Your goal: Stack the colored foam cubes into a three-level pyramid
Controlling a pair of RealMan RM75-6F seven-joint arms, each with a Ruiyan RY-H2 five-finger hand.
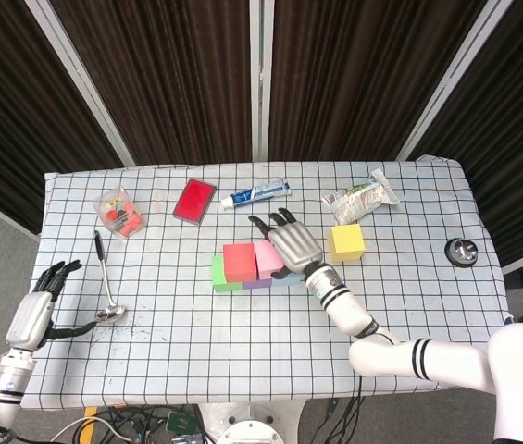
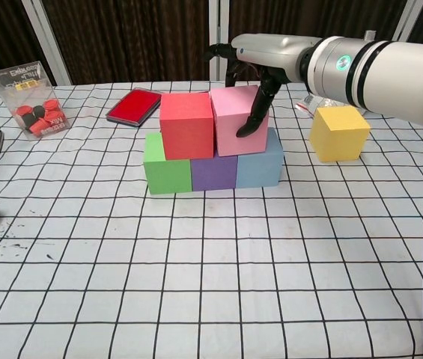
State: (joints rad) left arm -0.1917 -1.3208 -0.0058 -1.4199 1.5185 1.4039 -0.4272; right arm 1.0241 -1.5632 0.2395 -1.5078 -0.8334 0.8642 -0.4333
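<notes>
Green (image 2: 165,164), purple (image 2: 212,170) and blue (image 2: 260,164) cubes form a row on the checked cloth. A red cube (image 2: 186,125) sits on top over the green and purple ones. Beside it, touching or nearly touching, stands a pink cube (image 2: 230,123) on the purple and blue ones. My right hand (image 2: 260,60) grips the pink cube from above, thumb down its front face; the head view shows the hand (image 1: 293,245) covering much of that cube (image 1: 266,257). A yellow cube (image 2: 338,133) stands alone to the right. My left hand (image 1: 34,310) hangs off the table's left edge, fingers apart, empty.
A spoon (image 1: 105,277) lies near the left edge. A clear plastic box (image 1: 119,213), a flat red case (image 1: 194,200), a toothpaste tube (image 1: 256,194) and a wrapped packet (image 1: 361,197) line the back. A small metal cup (image 1: 462,251) sits far right.
</notes>
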